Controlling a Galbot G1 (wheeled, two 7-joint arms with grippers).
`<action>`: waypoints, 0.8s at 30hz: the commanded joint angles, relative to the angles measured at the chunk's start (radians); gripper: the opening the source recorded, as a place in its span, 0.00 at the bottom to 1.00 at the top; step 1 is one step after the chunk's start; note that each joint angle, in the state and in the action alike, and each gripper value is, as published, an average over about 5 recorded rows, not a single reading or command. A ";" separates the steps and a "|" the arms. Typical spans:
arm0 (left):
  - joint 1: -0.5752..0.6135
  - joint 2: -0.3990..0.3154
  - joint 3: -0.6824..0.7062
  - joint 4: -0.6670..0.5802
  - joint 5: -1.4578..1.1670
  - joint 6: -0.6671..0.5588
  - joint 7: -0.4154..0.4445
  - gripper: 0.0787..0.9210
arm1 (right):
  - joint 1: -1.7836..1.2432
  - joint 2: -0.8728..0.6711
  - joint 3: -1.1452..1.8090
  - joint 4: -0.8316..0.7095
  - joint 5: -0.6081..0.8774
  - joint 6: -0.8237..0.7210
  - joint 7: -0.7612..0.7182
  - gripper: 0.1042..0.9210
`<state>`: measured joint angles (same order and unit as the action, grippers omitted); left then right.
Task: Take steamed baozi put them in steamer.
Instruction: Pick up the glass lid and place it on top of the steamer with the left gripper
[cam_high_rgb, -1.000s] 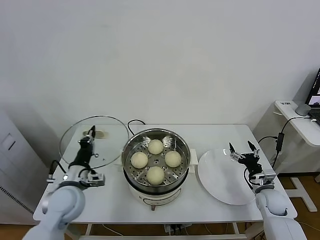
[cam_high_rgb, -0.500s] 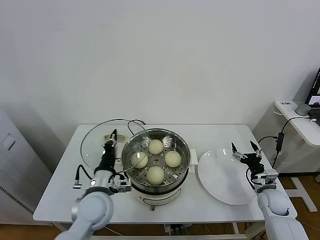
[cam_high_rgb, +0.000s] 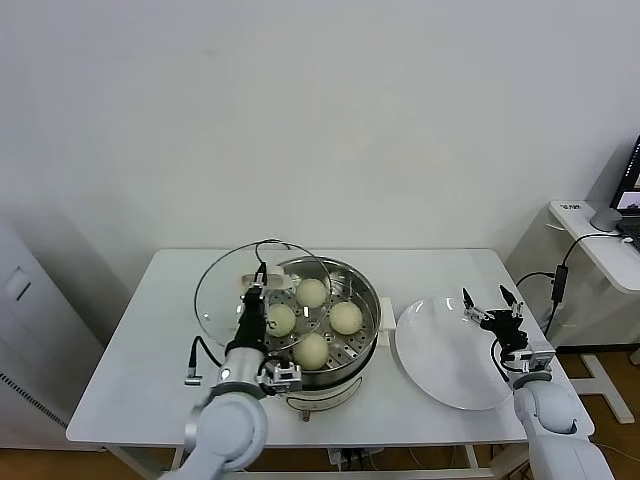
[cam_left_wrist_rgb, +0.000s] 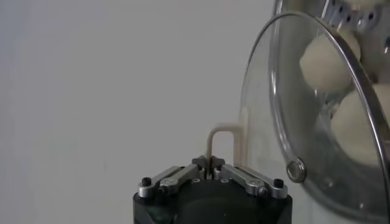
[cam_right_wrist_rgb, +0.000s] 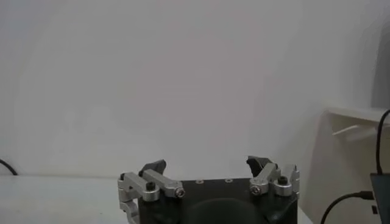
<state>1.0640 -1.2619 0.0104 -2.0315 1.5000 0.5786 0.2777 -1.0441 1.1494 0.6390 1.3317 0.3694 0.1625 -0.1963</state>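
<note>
Several cream-white baozi (cam_high_rgb: 346, 317) sit on the perforated tray inside the shiny steel steamer (cam_high_rgb: 366, 344) at the table's middle. My left gripper (cam_high_rgb: 258, 287) is shut on the cream handle of the round glass lid (cam_high_rgb: 222, 290) and holds the lid tilted over the steamer's left rim. In the left wrist view the gripper (cam_left_wrist_rgb: 210, 162) pinches the handle (cam_left_wrist_rgb: 222, 131), with the lid (cam_left_wrist_rgb: 317, 134) and baozi (cam_left_wrist_rgb: 324, 58) beyond. My right gripper (cam_high_rgb: 491, 308) is open and empty above the white plate (cam_high_rgb: 445, 355); it also shows in the right wrist view (cam_right_wrist_rgb: 208, 165).
A black cord (cam_high_rgb: 270, 246) runs behind the steamer. A side desk (cam_high_rgb: 600, 245) with cables stands at the right. Bare table shows at the left and front.
My left gripper has carried the glass lid rightward from the table's left side to over the steamer's left rim. The right gripper has barely moved.
</note>
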 joint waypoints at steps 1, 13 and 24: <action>-0.005 -0.060 0.050 0.010 0.049 0.013 0.010 0.03 | 0.000 0.001 0.002 -0.002 0.000 0.001 0.000 0.88; -0.011 -0.099 0.093 0.043 0.086 0.012 0.010 0.03 | -0.004 0.000 0.005 -0.006 0.000 0.004 -0.003 0.88; -0.011 -0.121 0.120 0.069 0.084 0.008 0.002 0.03 | -0.005 0.003 0.004 -0.007 -0.003 0.004 -0.004 0.88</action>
<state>1.0543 -1.3666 0.1106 -1.9739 1.5751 0.5873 0.2835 -1.0489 1.1510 0.6435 1.3249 0.3677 0.1668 -0.2004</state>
